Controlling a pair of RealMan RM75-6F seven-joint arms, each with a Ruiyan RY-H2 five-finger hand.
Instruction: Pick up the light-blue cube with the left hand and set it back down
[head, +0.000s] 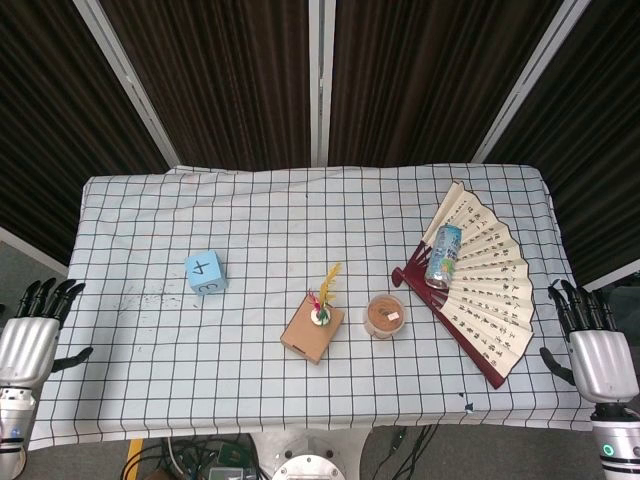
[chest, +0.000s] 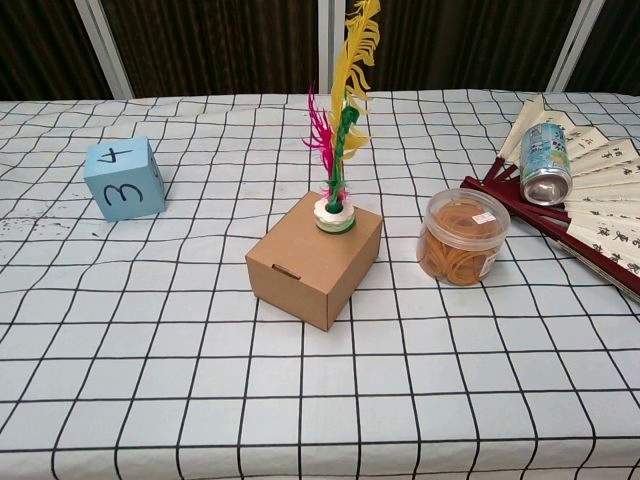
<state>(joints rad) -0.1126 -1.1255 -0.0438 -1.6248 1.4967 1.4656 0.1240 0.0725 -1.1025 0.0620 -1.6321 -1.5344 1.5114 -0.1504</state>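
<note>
The light-blue cube (head: 205, 271), marked with a 4 on top and a 3 on its near face, sits on the checked tablecloth left of centre; the chest view shows the cube (chest: 125, 179) at far left. My left hand (head: 35, 333) hangs off the table's left edge, fingers spread and empty, well to the left of the cube. At the right edge my right hand (head: 592, 345) is likewise empty with fingers apart. Neither hand appears in the chest view.
A cardboard box (head: 312, 330) with a feathered shuttlecock (head: 323, 298) on it stands mid-table. Beside it is a tub of rubber bands (head: 384, 316). A can (head: 442, 257) lies on an unfolded paper fan (head: 480, 282) at right. Dark curtains hang behind the table.
</note>
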